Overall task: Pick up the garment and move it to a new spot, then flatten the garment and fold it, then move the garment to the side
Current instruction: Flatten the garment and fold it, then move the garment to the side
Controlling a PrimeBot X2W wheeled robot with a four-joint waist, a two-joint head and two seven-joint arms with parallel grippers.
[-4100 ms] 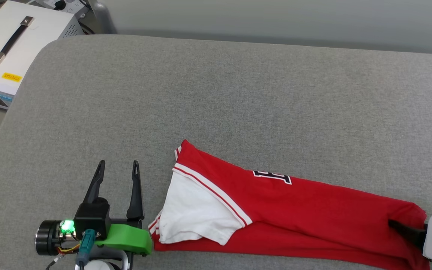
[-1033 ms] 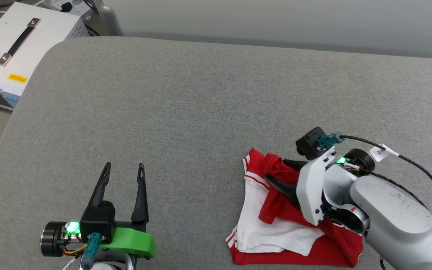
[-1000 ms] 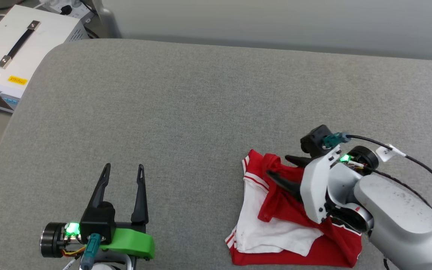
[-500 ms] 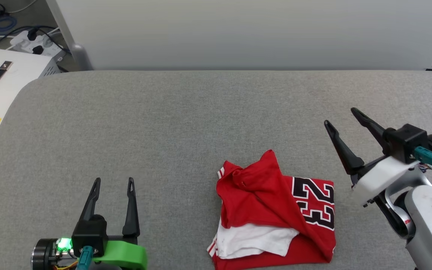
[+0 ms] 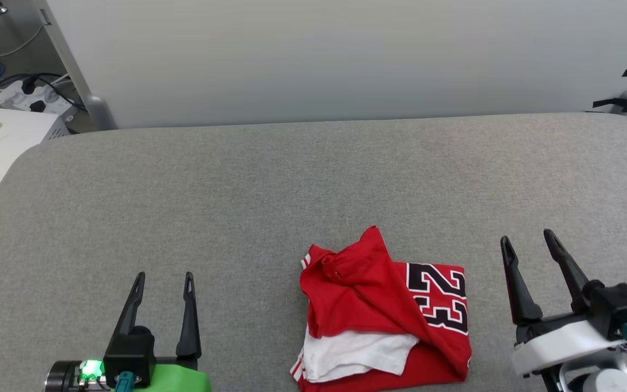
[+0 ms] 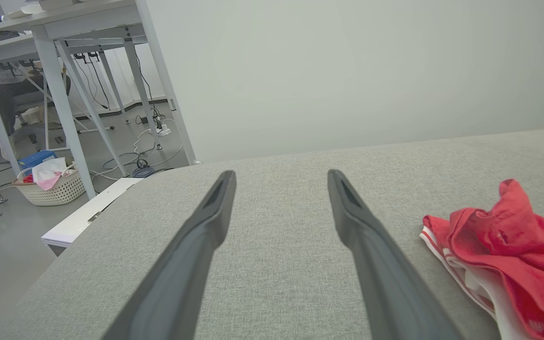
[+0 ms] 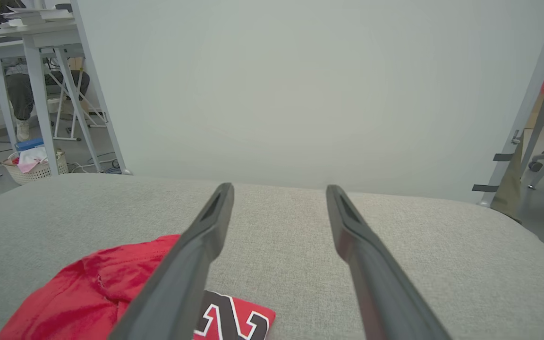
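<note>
The folding is judged to be roughly done, though untidily, so the step in hand is taken to be moving the garment to the side. A grasp through all the layers at one edge is called for next, so that the bundle is not pulled open as it is carried.

The left fingers (image 5: 187, 310) are spread wide and empty, held low over the grey padded table (image 5: 237, 190). The red T-shirt (image 5: 379, 305) lies to their right, well apart, as a compact bundle with a white sleeve (image 5: 357, 354) showing at its near edge and a black "23" print (image 5: 438, 294) on its right half. The right fingers (image 5: 515, 280) are likewise released and grasp nothing; the shirt is near their left side, untouched, roughly midway between both pairs.
</note>
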